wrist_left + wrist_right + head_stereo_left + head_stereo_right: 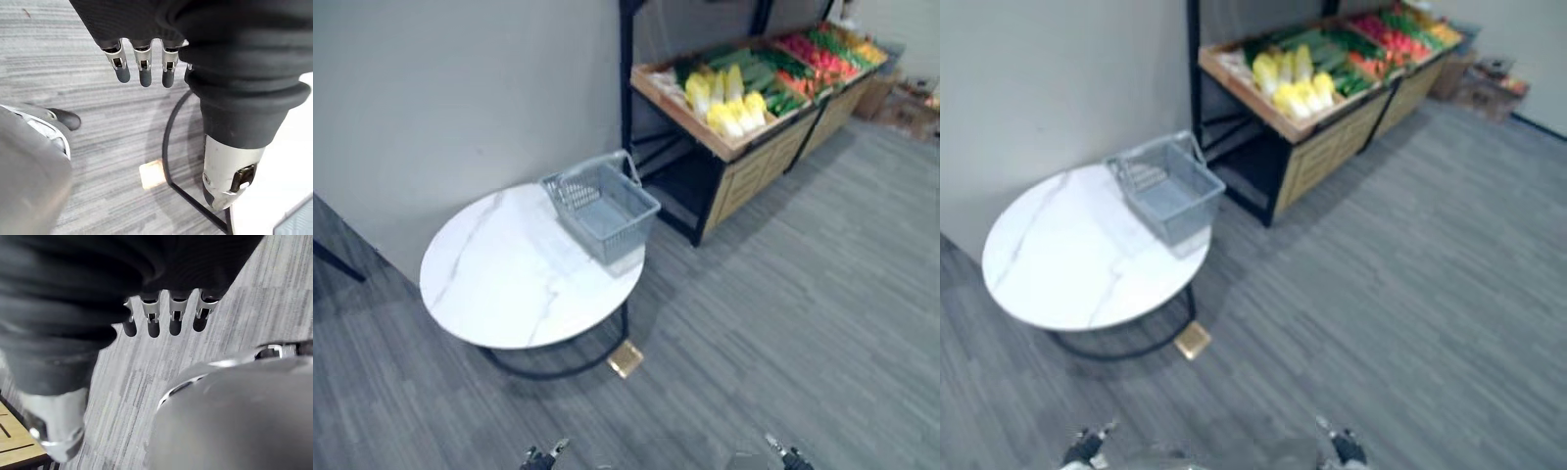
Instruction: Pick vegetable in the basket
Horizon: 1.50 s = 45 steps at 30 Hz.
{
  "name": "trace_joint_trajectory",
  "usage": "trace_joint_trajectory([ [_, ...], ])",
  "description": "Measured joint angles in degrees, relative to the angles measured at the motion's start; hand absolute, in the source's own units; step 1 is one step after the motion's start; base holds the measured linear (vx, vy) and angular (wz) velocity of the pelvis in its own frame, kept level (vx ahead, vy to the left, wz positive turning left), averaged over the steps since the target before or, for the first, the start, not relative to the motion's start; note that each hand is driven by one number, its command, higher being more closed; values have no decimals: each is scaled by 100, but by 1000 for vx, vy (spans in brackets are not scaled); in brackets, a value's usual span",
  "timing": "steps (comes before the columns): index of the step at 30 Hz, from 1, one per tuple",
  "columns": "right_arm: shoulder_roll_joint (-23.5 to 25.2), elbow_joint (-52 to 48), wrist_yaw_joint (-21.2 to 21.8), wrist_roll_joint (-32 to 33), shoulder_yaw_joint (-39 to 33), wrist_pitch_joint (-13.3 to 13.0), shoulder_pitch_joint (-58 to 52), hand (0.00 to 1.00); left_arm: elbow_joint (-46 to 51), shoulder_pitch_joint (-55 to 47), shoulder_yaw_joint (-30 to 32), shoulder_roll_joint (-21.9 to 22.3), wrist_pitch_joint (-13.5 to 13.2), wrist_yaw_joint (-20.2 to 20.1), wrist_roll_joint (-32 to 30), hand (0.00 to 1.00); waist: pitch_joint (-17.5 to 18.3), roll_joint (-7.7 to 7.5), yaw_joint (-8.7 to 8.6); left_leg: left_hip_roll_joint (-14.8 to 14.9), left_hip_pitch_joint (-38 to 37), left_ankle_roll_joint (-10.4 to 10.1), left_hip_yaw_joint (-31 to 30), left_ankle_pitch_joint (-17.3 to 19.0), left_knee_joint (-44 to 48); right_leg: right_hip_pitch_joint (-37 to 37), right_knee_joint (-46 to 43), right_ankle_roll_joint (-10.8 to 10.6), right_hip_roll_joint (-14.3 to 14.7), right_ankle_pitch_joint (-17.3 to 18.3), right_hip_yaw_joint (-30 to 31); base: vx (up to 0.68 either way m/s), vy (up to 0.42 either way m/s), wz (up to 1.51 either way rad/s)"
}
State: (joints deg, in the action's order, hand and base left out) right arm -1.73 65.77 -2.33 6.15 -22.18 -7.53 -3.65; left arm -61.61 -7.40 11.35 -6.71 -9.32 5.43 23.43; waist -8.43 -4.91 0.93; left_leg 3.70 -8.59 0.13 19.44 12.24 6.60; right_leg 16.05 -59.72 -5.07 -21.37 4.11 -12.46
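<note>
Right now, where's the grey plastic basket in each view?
Left eye view: grey plastic basket on round white marble table's far right edge.
Right eye view: same, upper left.
Left wrist view: perhaps its corner.
Right wrist view: floor, right hand.
Landmark: the table.

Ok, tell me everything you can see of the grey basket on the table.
The basket is a rectangular grey shopping basket, plastic by its look, with slotted walls and a solid floor. It looks empty. Its thin handle is up, leaning toward the wall. It stands upright and turned at an angle on the far right edge of the round white marble-look table, on the side nearest the produce shelf; one corner may overhang the edge. Only the table touches it.
</note>
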Motion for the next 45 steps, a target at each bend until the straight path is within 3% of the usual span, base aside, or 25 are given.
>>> trace_joint_trajectory([
  [2,-31,-14,17,4,32,-5,23,0,-1,41,16,52,1,-12,3,0,-29,67,-108,58,-273,-15,-156,85,-150,202,752,248,185,377,-642,368,-74,51],
  [4,-78,-13,22,5,29,-3,17,0,-2,104,34,112,-1,-21,2,0,-92,171,-142,161,-430,-110,-296,162,-250,290,2061,207,460,338,-973,363,-156,62],
  [6,-86,-1,27,6,20,10,-1,0,-4,132,208,216,-2,-61,-1,0,-128,234,-214,273,-647,-338,-507,251,-415,262,4442,-93,783,-254,-848,443,-246,81],
  [7,-86,0,29,5,20,16,-4,0,-7,110,277,245,-2,-70,-2,0,-128,231,-213,286,-727,-416,-557,294,-456,249,4848,-126,835,-399,-740,514,-308,69],
  [8,-97,-2,40,5,11,35,-53,0,-39,64,478,266,-2,-76,-10,0,-134,220,-222,368,-938,-602,-639,413,-471,189,5023,-24,892,-891,-573,536,-306,51],
  [9,-184,-8,40,5,4,66,-27,0,-214,93,649,407,2,-77,-14,0,-162,417,-212,544,-1084,-647,-630,406,-416,205,4541,128,976,-1014,-599,528,-298,49],
  [10,-228,-7,41,4,-3,83,-8,0,-245,88,703,481,2,-78,-15,0,-127,512,-208,644,-1072,-736,-618,339,-336,267,4307,338,1016,-796,-653,629,-370,27],
  [11,-303,-9,45,4,-4,102,57,0,-268,71,722,595,2,-76,-12,0,-130,638,-187,813,-1034,-774,-635,152,-97,272,4015,406,1087,-443,-725,605,-401,10],
  [13,-338,-17,51,4,4,97,105,0,-336,75,830,661,-3,-81,3,0,-107,677,-192,1032,-690,-784,-872,-148,698,134,3885,457,1185,-128,-861,485,-332,13],
  [14,-351,-6,75,4,16,101,118,0,-336,102,831,649,-2,-78,4,0,-110,671,-197,1170,-362,-897,-1101,-453,1435,-79,3922,497,1230,45,-977,438,-253,38],
  [15,-353,79,97,4,26,111,108,0,-306,125,826,658,-10,-89,17,0,-152,603,-199,1230,26,-1183,-1383,-797,2308,-335,3974,565,1222,177,-1065,512,-276,39],
  [17,-400,200,95,37,24,110,113,0,-203,158,811,645,-9,-100,17,0,-183,569,-200,1224,660,-1582,-1533,-702,3596,-780,4166,655,1211,273,-1216,333,-100,35],
  [19,-398,217,79,63,12,108,113,0,-148,160,810,639,-17,-98,21,0,-200,532,-191,1211,1083,-1514,-1132,-601,3997,-1204,4477,597,1188,238,-1336,313,-65,32],
  [21,-407,184,33,70,-28,96,137,0,-91,175,800,625,-31,-93,57,0,-206,510,-174,1216,1397,-1345,-665,-414,3633,-1456,4723,518,1128,189,-1387,249,-3,14],
  [22,-398,140,27,73,-112,91,156,0,-58,185,780,606,-48,-84,66,0,-206,511,-173,1219,1472,-1169,-410,-360,3002,-1571,4901,422,1097,130,-1386,197,124,-5],
  [24,-405,142,26,79,-215,85,156,0,-60,162,690,608,-51,-66,64,0,-182,550,-205,1185,1397,-752,-231,-862,1495,-1662,5076,264,1092,51,-1385,161,168,-5],
  [25,-417,139,24,80,-223,85,155,0,-60,162,688,623,-51,-66,64,0,-172,585,-211,1178,1395,-695,-232,-1080,1213,-1656,5085,202,1112,53,-1379,136,193,-5],
  [27,-332,167,34,73,-219,105,108,0,-56,156,673,554,-61,-28,64,0,-42,518,-242,842,1087,-729,-237,-1059,203,-1629,5426,-106,1016,-122,-1273,172,235,-1],
  [30,-236,189,34,67,-229,112,6,0,-88,114,468,398,-51,-3,60,0,-33,431,-236,553,695,-698,-120,-1088,-487,-1747,5575,-239,907,-273,-1256,134,168,-1],
  [36,-226,165,39,62,-250,114,-122,0,-237,62,290,370,-47,-36,-7,0,129,556,-248,372,206,-678,-87,-1283,-1200,-1928,5680,-277,874,-290,-1248,55,36,-3],
  [43,-261,169,31,18,-529,194,-127,0,-453,31,275,199,30,-67,-292,0,205,389,-243,355,134,-677,-102,-1299,-1241,-2006,5689,-277,904,-290,-1245,0,0,0],
  [45,-380,171,21,-282,-814,222,-92,0,-454,1,481,178,113,-71,-539,0,243,340,-241,339,128,-664,-107,-1308,-1248,-2026,5696,-284,890,-295,-1233,-40,6,1],
])
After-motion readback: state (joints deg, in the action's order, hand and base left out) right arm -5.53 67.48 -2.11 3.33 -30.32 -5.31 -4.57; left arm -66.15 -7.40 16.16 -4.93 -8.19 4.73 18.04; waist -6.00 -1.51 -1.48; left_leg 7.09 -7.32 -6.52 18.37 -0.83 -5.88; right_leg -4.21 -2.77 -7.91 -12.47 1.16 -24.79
